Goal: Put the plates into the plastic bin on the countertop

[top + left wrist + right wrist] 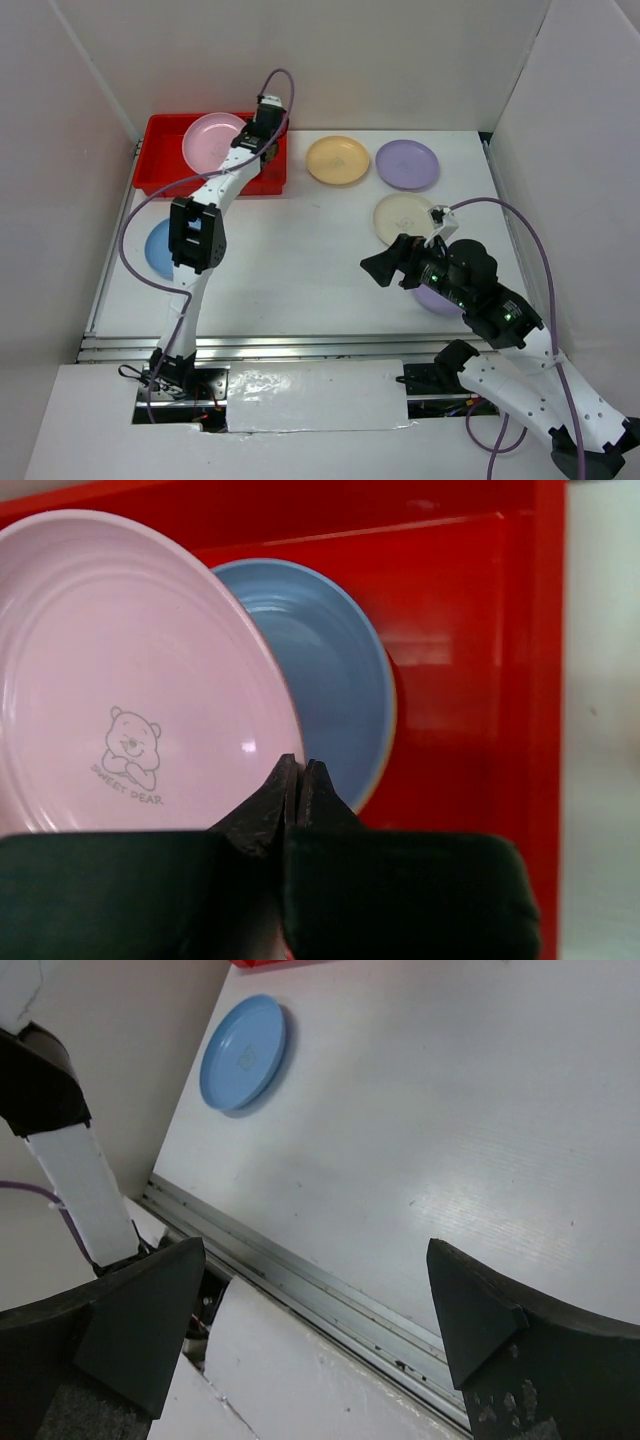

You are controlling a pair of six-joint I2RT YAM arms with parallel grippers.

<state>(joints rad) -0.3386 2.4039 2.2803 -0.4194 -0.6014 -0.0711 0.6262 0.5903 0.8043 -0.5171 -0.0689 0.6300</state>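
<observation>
White countertop (300, 270) spreads out from the bin (160, 178), where a pink plate (120, 660) is held over a blue plate (340, 680). Above the bin hangs the left gripper (300, 780), fingers closed on the pink plate's rim. Well right of the bin, the right gripper (312, 1260) gapes wide, holding nothing, probably readied for the plates (337, 159) outside it.

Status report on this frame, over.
Left gripper shut, holding pink plate, over plastic bin. Right gripper open, empty. Blue plate inside. Nothing blocking.

The bin (160, 180) stands in the table's (290, 270) far left corner, 1 plate (120, 660) in it and 1 held over it. 4 plates (337, 159) lie right of it, 1 plate (157, 250) before it, beside my left arm (195, 235).
</observation>
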